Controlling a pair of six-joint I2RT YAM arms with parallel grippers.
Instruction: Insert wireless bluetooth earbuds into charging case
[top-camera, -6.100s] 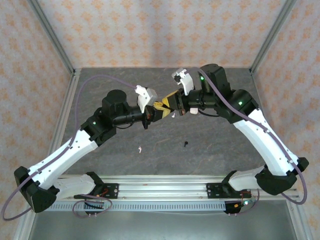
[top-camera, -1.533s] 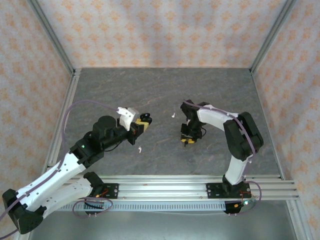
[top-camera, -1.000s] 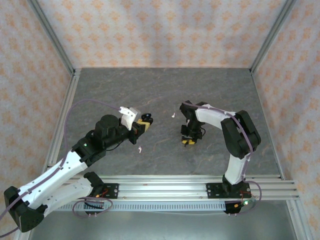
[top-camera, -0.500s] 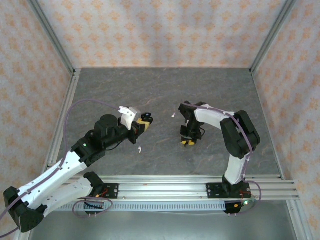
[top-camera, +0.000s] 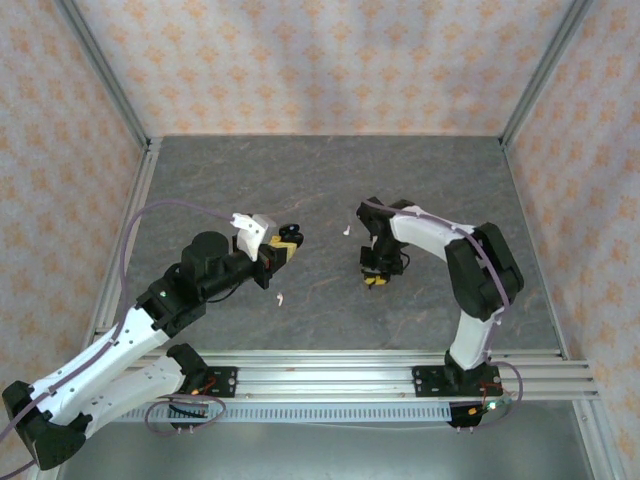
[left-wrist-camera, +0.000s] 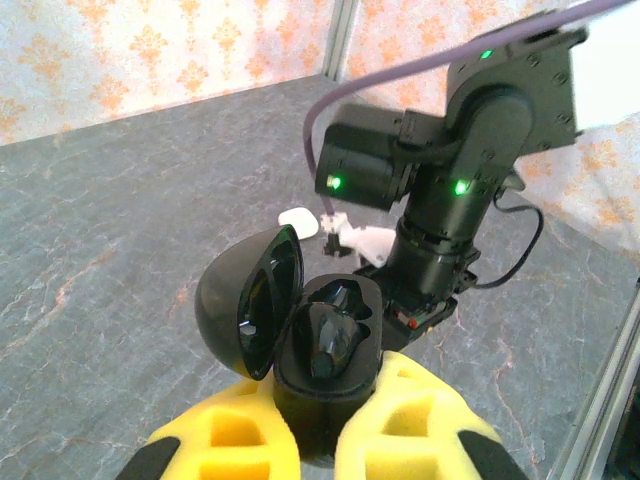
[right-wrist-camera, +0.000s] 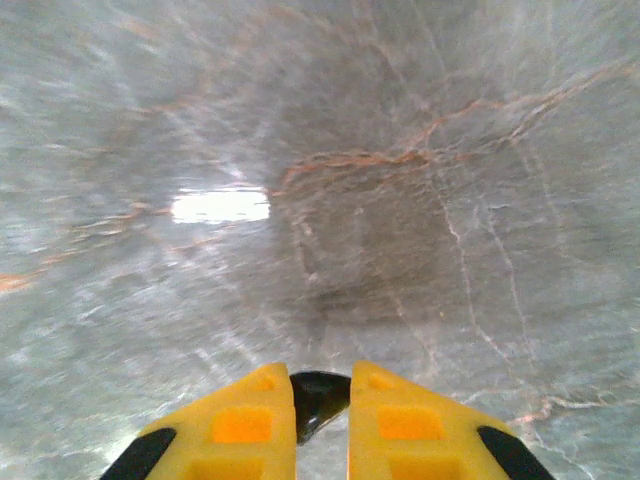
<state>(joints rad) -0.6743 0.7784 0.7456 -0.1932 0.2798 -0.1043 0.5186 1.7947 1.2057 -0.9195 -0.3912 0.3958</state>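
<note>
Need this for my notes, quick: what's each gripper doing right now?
Left gripper: shut on the black charging case, lid open.
Right gripper: closing on a small black earbud.

- Table: grey stone-look top with pale and brownish veins; metal rail along the lower edge of the top frame
- White earbud lies flat on the table, lower left of centre; bare surface all round it
- Second white earbud lies just above centre, well apart from the first
- Right wrist view: table blurred; bright glare patch at left of centre
</note>
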